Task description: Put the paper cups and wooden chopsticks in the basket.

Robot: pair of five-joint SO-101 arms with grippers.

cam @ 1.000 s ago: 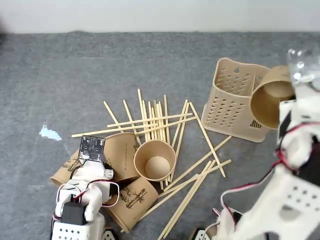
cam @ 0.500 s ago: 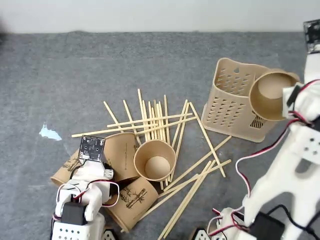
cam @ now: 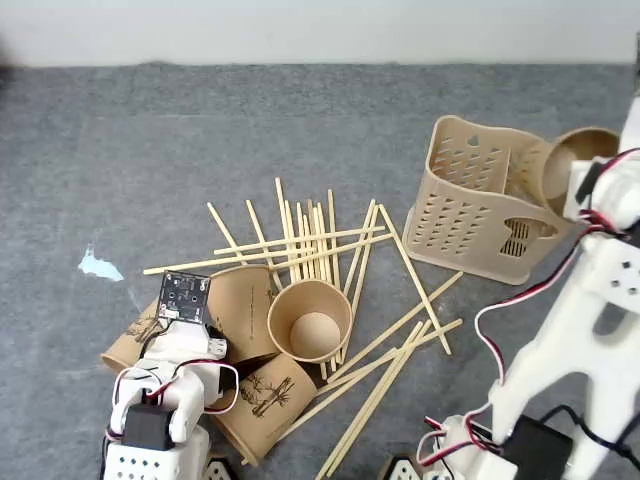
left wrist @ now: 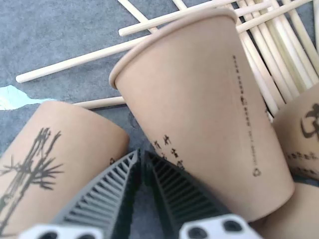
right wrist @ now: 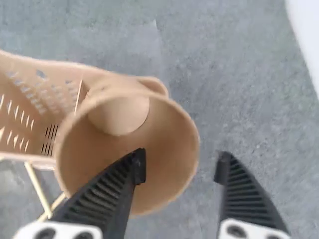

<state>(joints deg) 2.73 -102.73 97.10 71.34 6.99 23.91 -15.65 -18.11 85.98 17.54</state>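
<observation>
- Dropping a cup into the basket is, we judge, the step in hand. The right gripper stands wide, one finger inside the mouth of the paper cup and the other outside, so the wall between them is not pinched.
- That cup sits tilted at the end of the basket nearest the right arm, its mouth turned toward the gripper. We cannot tell whether it is fully down in the compartment or leaning on the rim.
- Next, we think the right arm must lift its inner finger out without dragging the light cup along, then go to the pile.
- The left gripper is narrow, its ribbed fingers almost together and holding nothing, with the tips low between two lying cups.
- Most of the task is left: an upright cup and the lying ones around it rest on the table, with the chopsticks scattered under and beside them.
- The cups are thin brown paper, tapered, with rolled rims and dark print, so they should crush easily.
- The chopsticks are pale, slim, straight wood, crossed over one another.
- The basket is beige plastic with slotted walls and an inner divider, on a table covered in grey felt-like cloth.
</observation>
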